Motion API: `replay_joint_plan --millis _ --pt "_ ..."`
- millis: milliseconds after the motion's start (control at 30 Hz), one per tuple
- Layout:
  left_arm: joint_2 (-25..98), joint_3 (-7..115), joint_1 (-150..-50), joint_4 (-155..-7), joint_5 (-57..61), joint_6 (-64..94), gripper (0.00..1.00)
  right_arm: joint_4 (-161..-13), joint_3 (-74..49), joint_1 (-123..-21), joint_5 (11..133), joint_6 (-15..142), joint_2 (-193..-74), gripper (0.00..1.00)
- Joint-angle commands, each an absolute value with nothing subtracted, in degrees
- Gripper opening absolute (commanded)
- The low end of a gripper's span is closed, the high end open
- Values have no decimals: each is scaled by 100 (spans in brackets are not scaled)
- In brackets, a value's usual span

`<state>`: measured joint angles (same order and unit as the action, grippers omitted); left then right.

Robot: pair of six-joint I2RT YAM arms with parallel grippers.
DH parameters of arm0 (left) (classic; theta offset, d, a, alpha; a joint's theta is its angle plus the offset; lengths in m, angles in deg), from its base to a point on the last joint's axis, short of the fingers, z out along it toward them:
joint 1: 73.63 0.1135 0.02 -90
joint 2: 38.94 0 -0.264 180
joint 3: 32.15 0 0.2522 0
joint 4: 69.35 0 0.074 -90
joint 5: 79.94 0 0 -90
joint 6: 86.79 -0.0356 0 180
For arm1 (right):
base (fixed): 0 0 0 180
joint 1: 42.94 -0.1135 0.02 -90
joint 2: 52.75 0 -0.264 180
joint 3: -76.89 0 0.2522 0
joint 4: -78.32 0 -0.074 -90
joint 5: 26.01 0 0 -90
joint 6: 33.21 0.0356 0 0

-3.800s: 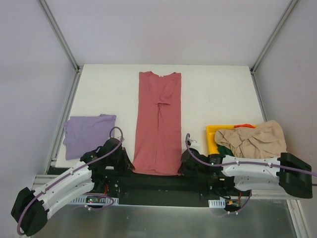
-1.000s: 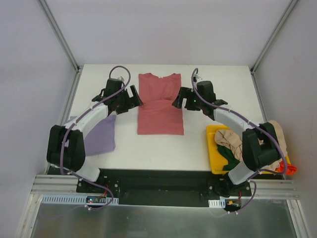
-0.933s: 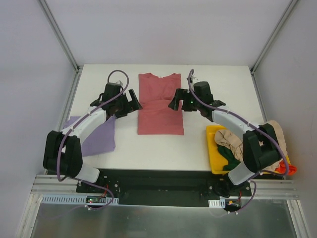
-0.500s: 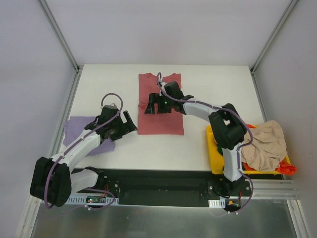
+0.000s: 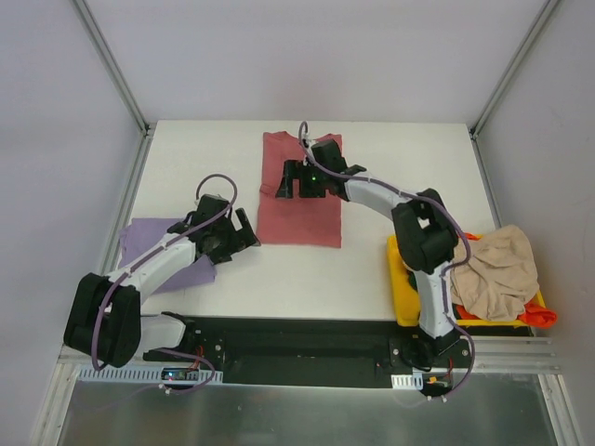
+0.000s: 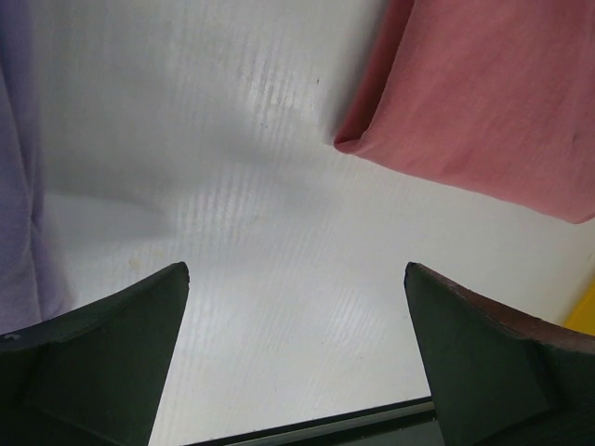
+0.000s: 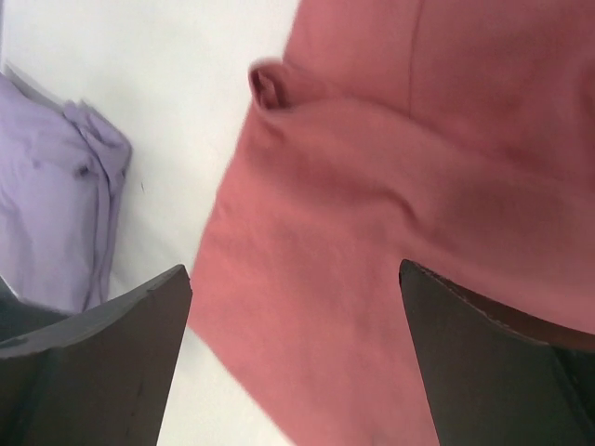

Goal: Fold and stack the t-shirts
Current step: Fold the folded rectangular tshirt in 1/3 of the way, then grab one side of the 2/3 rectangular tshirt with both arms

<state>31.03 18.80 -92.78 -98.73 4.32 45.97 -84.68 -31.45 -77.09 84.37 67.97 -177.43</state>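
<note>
So the dusty pink-red cotton t-shirt (image 5: 302,212) is lying folded into a rectangle in the middle of the white table (image 5: 409,167). The right tool (image 5: 299,179) is over its far half, fingers spread wide, nothing pinched. The left tool (image 5: 244,232) is above bare table between that shirt and the folded lavender-purple t-shirt (image 5: 149,246), also gaping wide and empty. Over on the right, a crumpled beige t-shirt (image 5: 493,265) is heaped on the yellow plastic bin (image 5: 402,279), with a bit of orange-red fabric (image 5: 539,316) poking out at the near edge.
</note>
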Motion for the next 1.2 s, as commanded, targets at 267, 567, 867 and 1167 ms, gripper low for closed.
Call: replay_joint_plan --millis 267,567,867,1167 --pt "4595 3021 -9402 -9595 250 4680 74 -8142 572 -7371 5443 6653 -13187 96" --pt "5237 3224 -9402 -9525 355 4645 47 -8010 1154 -6983 5906 6936 -12912 96" --pt "5677 3285 -9402 -9410 241 4548 19 -8371 1488 -6974 6679 7270 -12965 96" --pt "5704 3189 -9411 -9235 320 4285 0 -8633 1883 -6992 7312 7525 -13255 99"
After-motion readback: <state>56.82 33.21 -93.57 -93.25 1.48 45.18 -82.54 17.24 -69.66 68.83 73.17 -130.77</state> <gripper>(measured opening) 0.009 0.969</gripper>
